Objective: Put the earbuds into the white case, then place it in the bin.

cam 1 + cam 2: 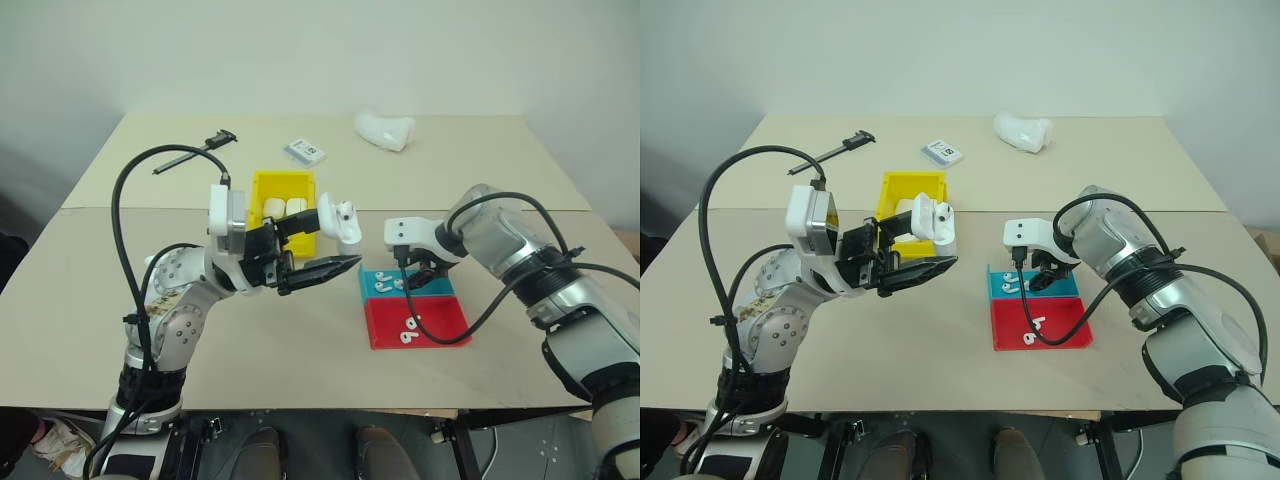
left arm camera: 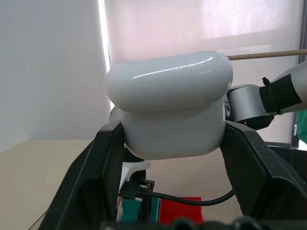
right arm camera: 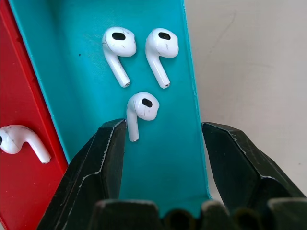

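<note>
My left gripper (image 2: 171,130) is shut on the white case (image 2: 168,110) and holds it above the table, with the case's lid (image 1: 345,212) flipped open. My right gripper (image 3: 163,128) points down, open, just over the teal half of the tray (image 3: 72,81). Three earbuds lie there. The nearest earbud (image 3: 141,108) is just ahead of the gap between the fingertips, and two more earbuds (image 3: 118,44) lie beyond it. Two more earbuds rest on the red half (image 1: 440,322). The yellow bin (image 1: 268,185) stands behind the held case.
White cases (image 1: 285,208) lie inside the bin. At the back of the table are a white crumpled object (image 1: 385,130), a small flat packet (image 1: 305,151) and a black tool (image 1: 196,152). The tray sits near the table's front edge.
</note>
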{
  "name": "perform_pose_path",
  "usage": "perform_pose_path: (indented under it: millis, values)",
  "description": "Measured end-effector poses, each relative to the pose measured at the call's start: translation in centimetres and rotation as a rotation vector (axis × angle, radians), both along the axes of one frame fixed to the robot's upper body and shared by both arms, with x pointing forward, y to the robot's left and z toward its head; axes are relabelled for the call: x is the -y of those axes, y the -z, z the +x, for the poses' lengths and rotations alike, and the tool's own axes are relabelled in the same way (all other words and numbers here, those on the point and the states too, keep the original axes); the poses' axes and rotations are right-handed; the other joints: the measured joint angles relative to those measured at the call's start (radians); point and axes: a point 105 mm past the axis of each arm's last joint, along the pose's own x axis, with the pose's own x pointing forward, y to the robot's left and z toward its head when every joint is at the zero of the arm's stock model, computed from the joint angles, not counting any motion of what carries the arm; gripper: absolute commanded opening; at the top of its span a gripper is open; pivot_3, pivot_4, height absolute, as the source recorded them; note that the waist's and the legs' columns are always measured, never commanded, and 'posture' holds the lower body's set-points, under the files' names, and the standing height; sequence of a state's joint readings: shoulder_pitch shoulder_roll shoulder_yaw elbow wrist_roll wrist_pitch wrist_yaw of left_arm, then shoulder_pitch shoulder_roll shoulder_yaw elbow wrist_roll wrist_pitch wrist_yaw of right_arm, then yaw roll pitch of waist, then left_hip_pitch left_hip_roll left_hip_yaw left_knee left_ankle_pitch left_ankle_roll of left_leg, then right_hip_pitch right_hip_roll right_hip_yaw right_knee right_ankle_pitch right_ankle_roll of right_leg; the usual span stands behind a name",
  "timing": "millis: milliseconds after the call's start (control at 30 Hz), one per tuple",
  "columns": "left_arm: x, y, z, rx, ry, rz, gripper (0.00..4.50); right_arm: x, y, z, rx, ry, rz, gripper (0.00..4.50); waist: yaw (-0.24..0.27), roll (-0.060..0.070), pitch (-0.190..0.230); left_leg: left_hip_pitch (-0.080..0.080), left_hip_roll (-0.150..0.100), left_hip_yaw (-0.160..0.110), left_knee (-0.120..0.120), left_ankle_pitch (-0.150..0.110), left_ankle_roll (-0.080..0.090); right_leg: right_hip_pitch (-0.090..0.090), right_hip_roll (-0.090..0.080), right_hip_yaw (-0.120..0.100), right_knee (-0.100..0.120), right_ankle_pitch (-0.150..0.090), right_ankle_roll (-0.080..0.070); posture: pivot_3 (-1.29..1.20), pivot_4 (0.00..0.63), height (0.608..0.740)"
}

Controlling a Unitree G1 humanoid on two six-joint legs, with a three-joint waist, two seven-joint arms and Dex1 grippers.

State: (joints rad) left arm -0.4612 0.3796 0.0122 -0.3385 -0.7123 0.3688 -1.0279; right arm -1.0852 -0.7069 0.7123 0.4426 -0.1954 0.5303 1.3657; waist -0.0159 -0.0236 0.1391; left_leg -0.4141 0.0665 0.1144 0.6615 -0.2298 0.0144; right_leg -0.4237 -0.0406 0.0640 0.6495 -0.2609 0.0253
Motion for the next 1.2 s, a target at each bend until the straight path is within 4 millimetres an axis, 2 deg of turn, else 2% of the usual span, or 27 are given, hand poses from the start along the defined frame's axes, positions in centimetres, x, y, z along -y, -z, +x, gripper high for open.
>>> perform_pose_path:
  millis: [133, 567, 667, 767, 800, 833, 867, 1200]
  values:
    - [0.1, 0.1, 0.0, -0.001, 0.001, 0.002, 2.78, -0.6, 0.6, -0.3, -0.022, -0.012, 0.022, 3.01, 0.002, 0.000, 0.000, 0.000, 0.000, 0.000, 0.000, 0.000, 0.000, 0.000, 0.000, 0.000, 0.000, 0.000, 0.000, 0.00, 0.150, 0.740]
    - [0.3, -0.2, -0.3, 0.010, 0.000, -0.001, 2.78, -0.7, 1.2, -0.5, -0.036, -0.013, 0.018, 3.01, 0.002, 0.000, 0.000, 0.000, 0.000, 0.000, 0.000, 0.000, 0.000, 0.000, 0.000, 0.000, 0.000, 0.000, 0.000, 0.00, 0.150, 0.740]
    - [0.4, -0.3, -0.3, 0.011, -0.004, -0.003, 2.78, -0.7, 1.2, -0.5, -0.037, -0.012, 0.020, 2.42, 0.002, 0.000, 0.000, 0.001, 0.000, 0.000, 0.000, 0.000, 0.000, 0.001, 0.000, 0.000, 0.000, 0.000, 0.000, 0.00, 0.150, 0.740]
    - [0.5, -0.5, -0.5, 0.018, -0.005, -0.005, 2.78, -0.6, 1.3, -0.5, -0.033, -0.014, 0.018, 1.37, 0.002, 0.000, 0.000, 0.002, 0.000, 0.000, 0.000, 0.000, 0.000, 0.002, 0.000, 0.000, 0.000, 0.000, 0.000, 0.00, 0.150, 0.740]
    - [0.5, -0.4, -0.5, 0.018, -0.006, -0.005, 2.78, -0.6, 1.3, -0.5, -0.033, -0.016, 0.020, 0.90, 0.002, 0.000, 0.000, 0.002, 0.000, 0.000, 0.000, 0.000, 0.000, 0.002, 0.000, 0.000, 0.000, 0.000, 0.000, 0.00, 0.150, 0.740]
    - [0.5, -0.4, -0.5, 0.016, -0.007, -0.005, 2.78, -0.7, 1.3, -0.5, -0.034, -0.018, 0.022, 0.71, 0.002, 0.000, 0.000, 0.003, 0.000, 0.000, 0.000, 0.000, 0.000, 0.002, 0.000, 0.000, 0.000, 0.000, 0.000, 0.00, 0.150, 0.740]
    - [0.4, -0.4, -0.5, 0.014, -0.008, -0.005, 2.78, -0.7, 1.3, -0.5, -0.034, -0.018, 0.023, 0.61, 0.002, 0.000, 0.000, 0.003, 0.000, 0.000, 0.000, 0.000, 0.000, 0.003, 0.000, 0.000, 0.000, 0.000, 0.000, 0.00, 0.150, 0.740]
    - [0.4, -0.5, -0.6, 0.008, 0.006, -0.015, 2.78, -0.6, 1.4, -0.8, -0.037, 0.023, 0.062, 0.61, 0.002, 0.000, 0.000, 0.004, 0.000, 0.000, 0.000, 0.000, 0.000, 0.004, 0.000, 0.000, 0.000, 0.000, 0.000, 0.00, 0.150, 0.740]
